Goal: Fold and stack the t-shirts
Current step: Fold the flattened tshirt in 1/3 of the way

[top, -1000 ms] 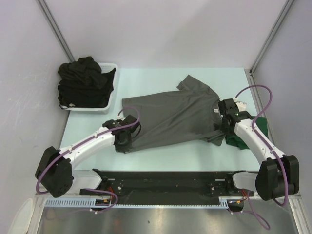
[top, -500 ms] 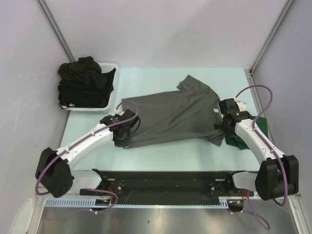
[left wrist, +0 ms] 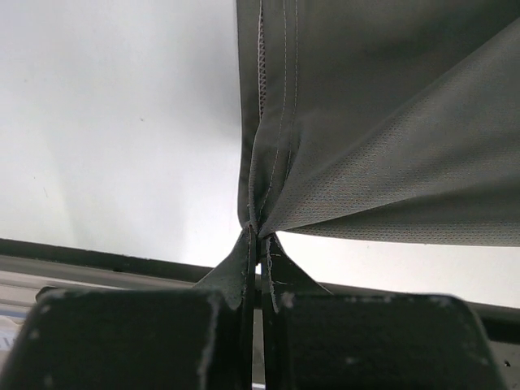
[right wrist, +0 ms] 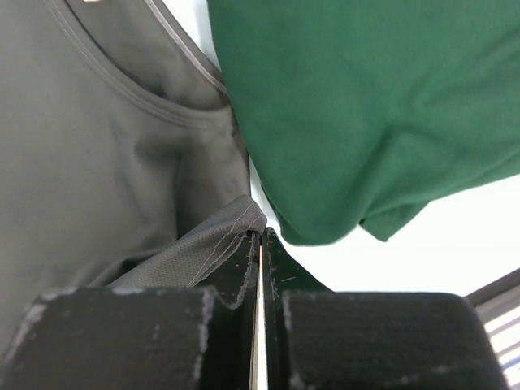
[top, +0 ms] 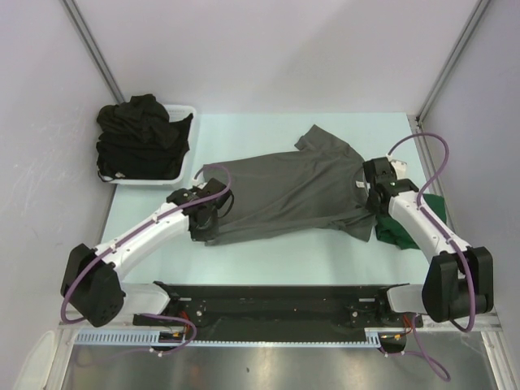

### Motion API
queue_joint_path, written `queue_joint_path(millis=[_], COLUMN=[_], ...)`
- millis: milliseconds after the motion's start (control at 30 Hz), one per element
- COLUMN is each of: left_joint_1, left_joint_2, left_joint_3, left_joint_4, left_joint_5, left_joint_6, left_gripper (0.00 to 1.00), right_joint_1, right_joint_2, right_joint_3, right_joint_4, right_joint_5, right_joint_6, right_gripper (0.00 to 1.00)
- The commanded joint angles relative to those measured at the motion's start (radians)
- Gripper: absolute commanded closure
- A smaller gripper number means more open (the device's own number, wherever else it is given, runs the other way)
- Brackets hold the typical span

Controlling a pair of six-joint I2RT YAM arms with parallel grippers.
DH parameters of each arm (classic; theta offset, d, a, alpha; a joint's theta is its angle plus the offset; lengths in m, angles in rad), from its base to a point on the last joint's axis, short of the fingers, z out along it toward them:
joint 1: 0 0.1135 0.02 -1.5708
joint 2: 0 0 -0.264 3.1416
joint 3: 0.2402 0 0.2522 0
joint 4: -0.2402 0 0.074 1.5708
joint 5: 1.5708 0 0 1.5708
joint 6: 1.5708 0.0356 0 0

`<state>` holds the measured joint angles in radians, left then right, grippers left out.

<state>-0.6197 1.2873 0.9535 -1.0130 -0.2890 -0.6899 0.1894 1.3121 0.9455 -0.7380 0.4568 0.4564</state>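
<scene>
Charcoal grey t-shirt [top: 292,191] lies spread across the middle of the table [top: 268,260], its long axis running left to right: hem toward your left arm, collar toward your right. Your left gripper [left wrist: 258,244] is pinched tight on the near hem corner. Your right gripper [right wrist: 260,237] is clamped on a stitched edge by the near sleeve, just beside the green t-shirt [right wrist: 366,114]. Both grips sit along the near long edge, so the fold likely goes away from you, arms lifting together.
</scene>
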Motion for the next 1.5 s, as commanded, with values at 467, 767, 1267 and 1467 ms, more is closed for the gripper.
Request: queue_joint_path(millis=[467,767,1267,1467], left_joint_1=[0.127,0.149,0.173,0.183], left_joint_2=[0.098,0.145,0.227,0.245], left_joint_3=[0.172,0.198,0.258,0.257], left_joint_4=[0.022,0.044,0.054,0.06], left_joint_5=[-0.078,-0.075,-0.078,-0.075], left_joint_6=[0.128,0.148,0.178,0.185], left_gripper=[1.0,1.0,1.0,1.0], right_joint_1=[-0.016,-0.036,-0.047,-0.047], right_joint_2=[0.191,0.253,0.378,0.426], right_joint_3=[0.183,0.229,0.322,0.377], right_joint_4=[0.167,0.2,0.226,0.229], right_joint_5=[0.066,0.056,0.034,0.02], right_joint_6=[-0.09,-0.12,-0.136,-0.148], right_gripper=[1.0,1.0,1.0,1.0])
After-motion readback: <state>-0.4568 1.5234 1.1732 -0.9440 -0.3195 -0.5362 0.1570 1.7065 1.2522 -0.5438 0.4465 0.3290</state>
